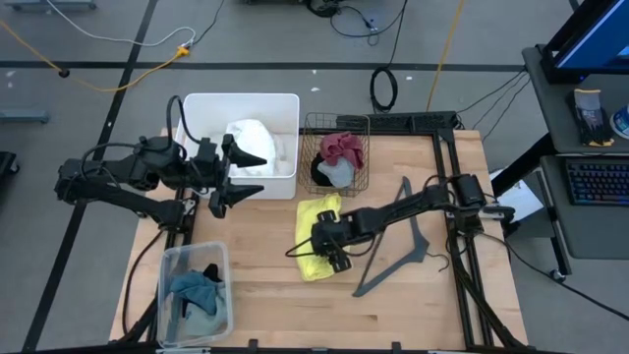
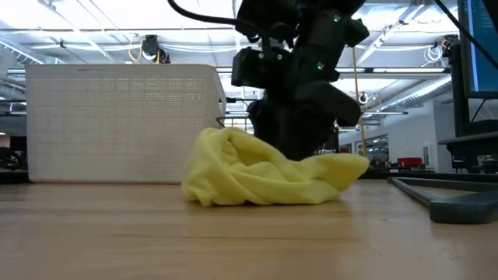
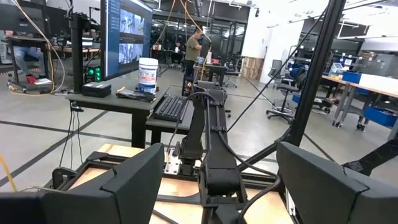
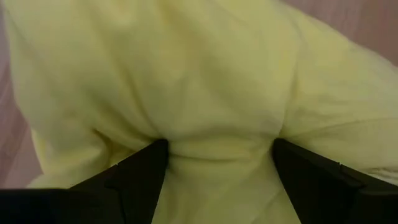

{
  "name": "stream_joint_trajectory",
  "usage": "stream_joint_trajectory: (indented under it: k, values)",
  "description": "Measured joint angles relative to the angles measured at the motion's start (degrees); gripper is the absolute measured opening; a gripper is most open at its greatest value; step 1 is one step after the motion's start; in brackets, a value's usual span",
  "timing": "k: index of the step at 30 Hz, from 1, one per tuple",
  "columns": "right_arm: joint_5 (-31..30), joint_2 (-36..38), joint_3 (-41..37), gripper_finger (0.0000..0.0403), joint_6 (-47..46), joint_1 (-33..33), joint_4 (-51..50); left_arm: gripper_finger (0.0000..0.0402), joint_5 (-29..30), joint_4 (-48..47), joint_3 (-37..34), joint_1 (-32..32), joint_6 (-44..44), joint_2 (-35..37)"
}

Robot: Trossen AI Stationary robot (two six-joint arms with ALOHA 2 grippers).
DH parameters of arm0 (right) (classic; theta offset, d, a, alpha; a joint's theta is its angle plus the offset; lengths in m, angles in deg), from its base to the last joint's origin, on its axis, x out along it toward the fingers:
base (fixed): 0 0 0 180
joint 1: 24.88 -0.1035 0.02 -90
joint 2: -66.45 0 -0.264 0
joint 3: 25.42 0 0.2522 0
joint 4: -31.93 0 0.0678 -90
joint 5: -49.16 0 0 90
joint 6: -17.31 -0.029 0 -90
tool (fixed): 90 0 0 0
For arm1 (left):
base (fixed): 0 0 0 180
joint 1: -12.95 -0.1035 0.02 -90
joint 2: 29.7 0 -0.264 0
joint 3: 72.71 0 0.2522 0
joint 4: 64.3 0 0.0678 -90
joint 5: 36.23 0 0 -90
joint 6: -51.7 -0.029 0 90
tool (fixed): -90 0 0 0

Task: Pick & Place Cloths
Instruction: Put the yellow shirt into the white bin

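Fingers (image 4: 134, 177) of the right gripper (image 1: 332, 243) are spread wide and pressed down into the yellow cloth (image 1: 316, 236), with a fold of fabric bulging between them; no closure on it is seen yet. The cloth lies crumpled on the wooden table (image 1: 413, 315), near its middle, just in front of the wire basket (image 1: 336, 123) that holds a maroon cloth (image 1: 342, 147) and a grey one. A dark plastic hanger (image 1: 398, 246) lies just beside the yellow cloth, on the right arm's side.

The left gripper (image 1: 236, 172) is held above the edge of the white bin (image 1: 201, 108), its fingers also apart and empty; a white cloth (image 1: 257, 146) sits in that bin. A clear tub (image 1: 167, 261) at the table's near corner holds a blue-teal cloth (image 1: 197, 290).

The yellow cloth is judged to be light, soft and limp, likely to sag and trail once lifted. A pinch on a raised ridge, such as the one now between the fingers, is judged best, since a flat single layer could slip free. Some risk is seen of a trailing edge catching the hanger.
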Motion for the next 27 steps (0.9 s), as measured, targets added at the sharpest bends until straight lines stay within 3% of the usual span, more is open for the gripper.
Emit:
stream_joint_trajectory:
  k: [5,8,19,27]
  values:
    - [0.1,-2.7,0.1,0.028,-3.5,0.6,-1.0,0.031,0.0,0.0,0.0,0.0,0.3,0.0]
    - [0.1,-3.6,0.1,0.0252,-4.7,0.6,-1.9,0.031,0.0,-0.3,0.0,0.0,0.3,0.0]
    - [5.2,-3.8,-0.1,0.0034,-7.1,0.6,-1.5,0.031,0.0,-1.9,0.0,0.0,0.3,0.0]
    - [10.6,-1.9,-0.2,0.0028,-7.5,0.8,-1.1,0.031,-0.1,-4.0,0.0,0.0,0.4,-0.1]
